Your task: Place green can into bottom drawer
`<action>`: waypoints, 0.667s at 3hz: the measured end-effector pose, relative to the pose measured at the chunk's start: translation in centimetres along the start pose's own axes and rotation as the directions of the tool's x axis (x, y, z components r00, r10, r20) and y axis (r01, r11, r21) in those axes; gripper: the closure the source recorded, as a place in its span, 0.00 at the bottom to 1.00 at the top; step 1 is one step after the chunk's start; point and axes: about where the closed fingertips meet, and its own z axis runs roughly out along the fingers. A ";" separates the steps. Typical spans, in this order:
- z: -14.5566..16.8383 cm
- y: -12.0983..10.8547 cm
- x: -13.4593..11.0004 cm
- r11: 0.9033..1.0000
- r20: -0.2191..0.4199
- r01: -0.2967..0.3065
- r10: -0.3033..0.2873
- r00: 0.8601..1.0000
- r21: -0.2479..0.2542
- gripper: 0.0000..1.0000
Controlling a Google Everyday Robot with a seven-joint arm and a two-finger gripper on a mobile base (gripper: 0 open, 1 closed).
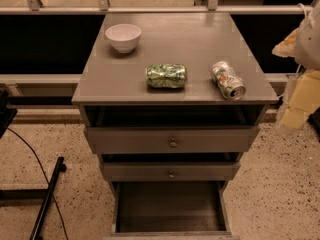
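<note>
Right now I am seeing the green can (166, 76) lying on its side on the cabinet top (200, 39), about midway across and close to the front edge, with its long side facing me. It is not in the bottom drawer (170, 204), which is standing open far below it at the foot of the cabinet and showing its dark floor.

To the can's right, apart from it, a silver can (228, 80) with red and green marks is lying on its side too, angled so that one end is pointing toward the front right corner. At the back left of the top a white bowl (123, 36) is sitting upright, well apart from both cans.

Below the top, the upper drawer (172, 140) is standing slightly out with a dark gap above it, and the middle drawer (171, 173) is sitting just under it; each is carrying a small round knob.

The gripper (295, 109) is hanging at the right edge of my view, off the cabinet and beside its right front corner, nearer the silver can than the green one and touching neither. It is released.

Around the cabinet a pale speckled floor (280, 184) is spreading out. At the left a black cable and a dark bar (47, 199) are lying on it. Behind the cabinet a light rail (150, 9) is running across, with dark space under it.
</note>
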 end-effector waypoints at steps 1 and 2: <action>0.0 0.0 0.0 1.000 0.000 0.000 0.000 1.000 0.000 0.00; 0.6 -0.1 -2.4 0.999 0.031 0.046 -0.047 0.998 0.012 0.00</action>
